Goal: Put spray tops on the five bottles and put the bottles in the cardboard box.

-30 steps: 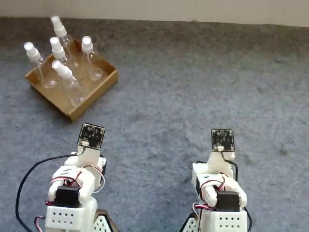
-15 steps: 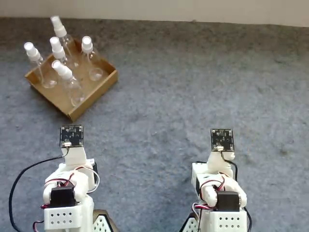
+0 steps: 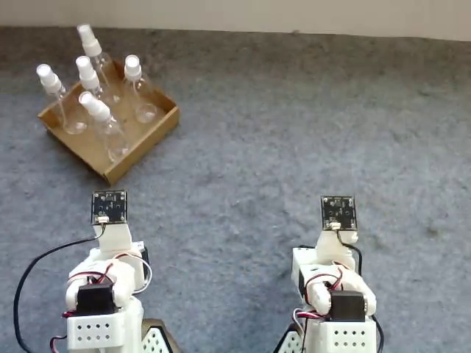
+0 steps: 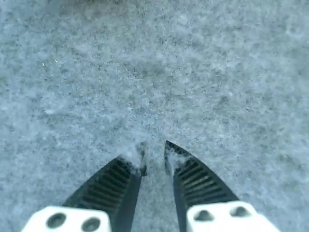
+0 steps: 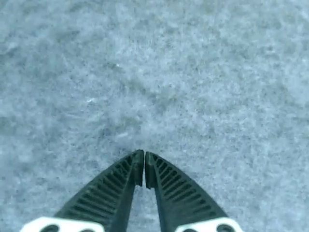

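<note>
The cardboard box (image 3: 144, 142) lies at the far left of the grey carpet. Several clear bottles (image 3: 112, 132) stand inside it, each with a white spray top (image 3: 132, 67). Both arms are folded back at the near edge, well short of the box. My left gripper (image 4: 153, 157) points down at bare carpet, its fingertips a narrow gap apart with nothing between them. My right gripper (image 5: 144, 166) is shut and empty, tips touching, also over bare carpet. In the high view the left arm (image 3: 107, 246) and the right arm (image 3: 337, 254) sit side by side.
Grey carpet (image 3: 294, 125) covers the whole table. A pale wall edge (image 3: 294, 15) runs along the far side. A black cable (image 3: 29, 287) loops beside the left arm's base.
The left arm swung its wrist a little to the left and settled one second to half a second ago. Since then nothing has moved. The right arm stayed still.
</note>
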